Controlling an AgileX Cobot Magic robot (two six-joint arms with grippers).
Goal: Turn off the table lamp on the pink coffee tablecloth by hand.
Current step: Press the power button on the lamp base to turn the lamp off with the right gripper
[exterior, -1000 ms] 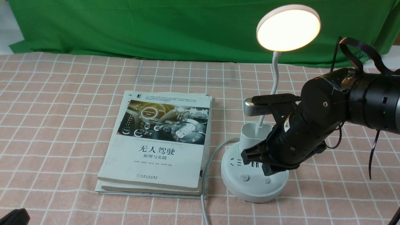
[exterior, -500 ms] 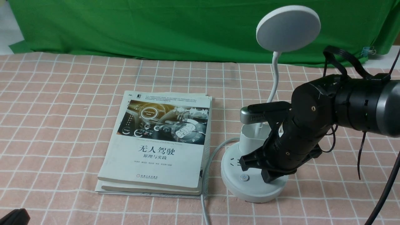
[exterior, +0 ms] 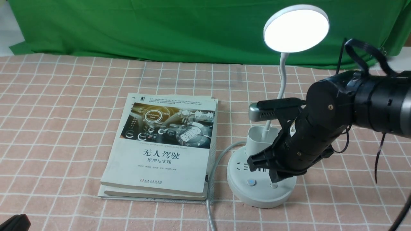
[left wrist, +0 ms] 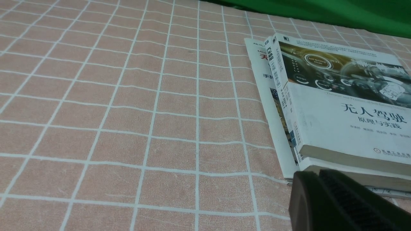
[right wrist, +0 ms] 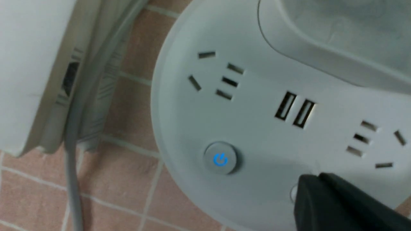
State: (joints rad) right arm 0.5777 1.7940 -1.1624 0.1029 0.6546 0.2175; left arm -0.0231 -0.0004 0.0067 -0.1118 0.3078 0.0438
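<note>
The white table lamp stands on the pink coffee tablecloth [exterior: 64, 112], right of centre. Its disc head [exterior: 296, 28] glows bright white. The round base [exterior: 257, 194] carries a blue-lit power button [exterior: 251, 183] and a small plain button [exterior: 274, 185]. My right gripper [exterior: 275, 179], the hand, is shut and empty, its tip just above the small button. In the right wrist view the gripper [right wrist: 318, 180] covers most of that button [right wrist: 292, 193], beside the blue button [right wrist: 220, 158]. My left gripper [left wrist: 318, 175] is shut and empty, raised over the front left of the table.
A stack of books [exterior: 167, 144] lies left of the lamp base. The lamp's grey cable [exterior: 209, 205] runs between them toward the front edge. A white cup holder [exterior: 257, 136] sits on the base. A green backdrop cloth [exterior: 160, 29] hangs behind.
The lamp head glowed warm yellow, went dark half a second ago, and now shines white. My right gripper dipped onto the base's small button and has risen slightly.
</note>
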